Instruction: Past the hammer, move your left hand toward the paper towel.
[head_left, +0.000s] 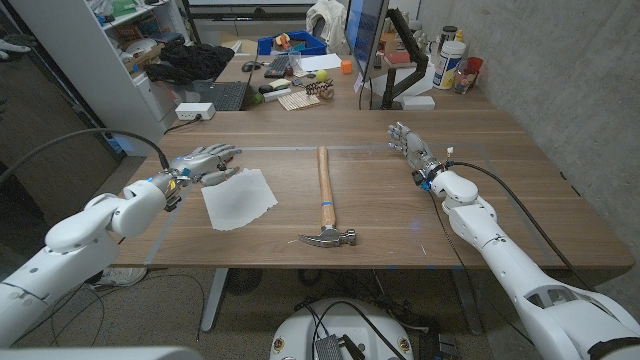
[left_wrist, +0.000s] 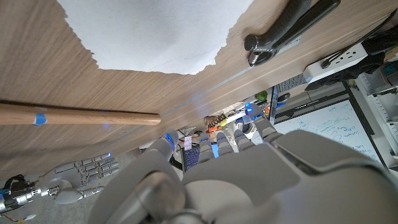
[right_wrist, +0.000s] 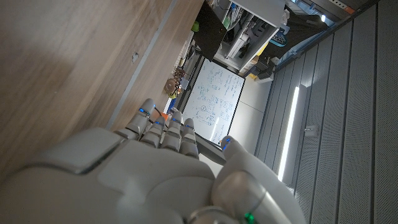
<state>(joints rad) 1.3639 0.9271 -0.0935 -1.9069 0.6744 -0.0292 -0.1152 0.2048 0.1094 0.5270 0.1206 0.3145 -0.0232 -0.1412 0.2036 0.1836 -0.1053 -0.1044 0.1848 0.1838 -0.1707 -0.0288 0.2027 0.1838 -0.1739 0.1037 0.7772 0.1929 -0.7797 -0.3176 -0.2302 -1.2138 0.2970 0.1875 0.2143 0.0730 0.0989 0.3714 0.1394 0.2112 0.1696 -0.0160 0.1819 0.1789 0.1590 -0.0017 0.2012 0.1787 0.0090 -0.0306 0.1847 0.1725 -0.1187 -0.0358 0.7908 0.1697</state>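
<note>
A white paper towel (head_left: 239, 198) lies on the wooden table (head_left: 380, 135) left of centre. The hammer (head_left: 325, 200) lies in the middle, its wooden handle pointing away from me and its dark head (head_left: 329, 238) near the front edge. My left hand (head_left: 207, 162) hovers just beyond the towel's far left corner, fingers spread, holding nothing. My right hand (head_left: 410, 142) is at the right side of the table, fingers apart and empty. In the left wrist view the towel (left_wrist: 155, 31), hammer handle (left_wrist: 81, 115) and the right hand (left_wrist: 81, 177) show beyond my left hand (left_wrist: 249, 174).
Behind the table stands a cluttered desk with a monitor (head_left: 365, 40), a laptop (head_left: 215, 97), a blue bin (head_left: 295, 44) and bottles (head_left: 450, 60). A white cabinet (head_left: 90, 60) rises at the back left. A concrete wall (head_left: 580, 80) runs along the right.
</note>
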